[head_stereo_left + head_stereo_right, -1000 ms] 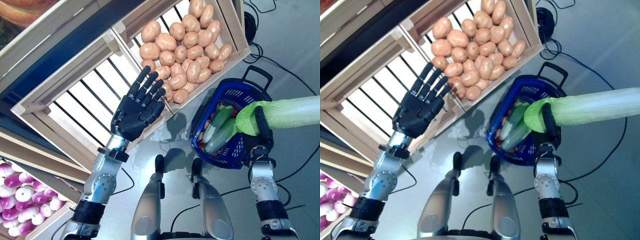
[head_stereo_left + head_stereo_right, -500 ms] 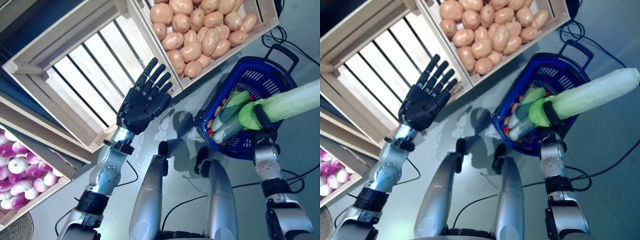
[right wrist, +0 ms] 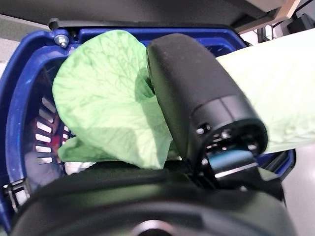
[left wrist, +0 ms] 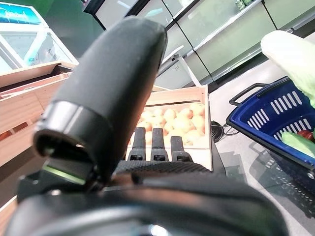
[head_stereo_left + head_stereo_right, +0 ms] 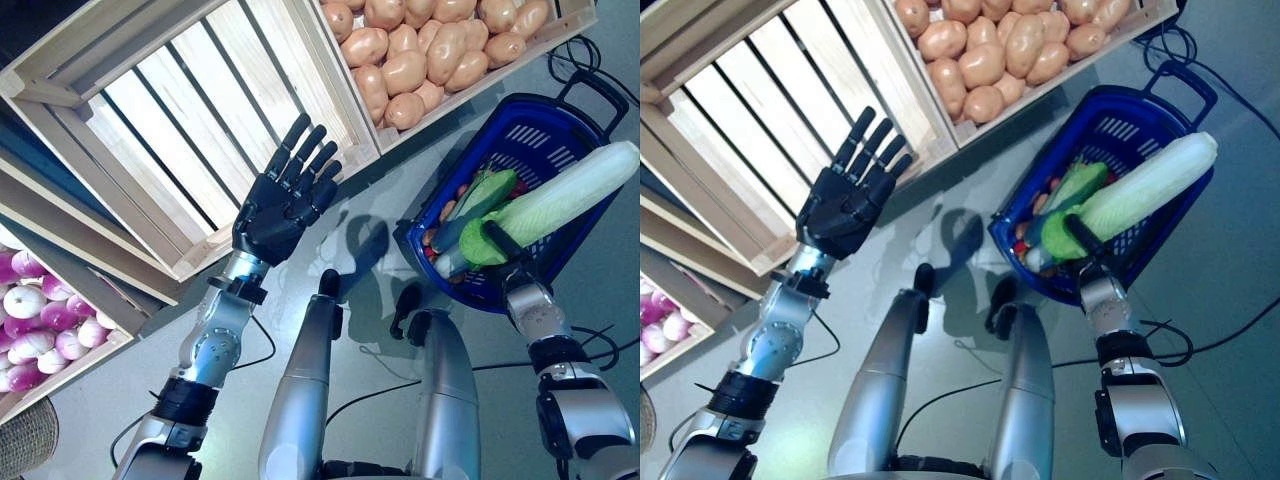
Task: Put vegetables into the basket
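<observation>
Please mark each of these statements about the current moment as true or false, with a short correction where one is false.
1. The right hand is shut on the cabbage. True.
2. The cabbage is held over the blue basket. True.
3. The left hand holds a potato. False: it is open, with straight fingers, and holds nothing, raised in front of the empty slatted crate.
4. The blue basket is empty. False: green vegetables and some reddish items already lie in it.
5. The crate next to the basket holds potatoes. True.
</observation>
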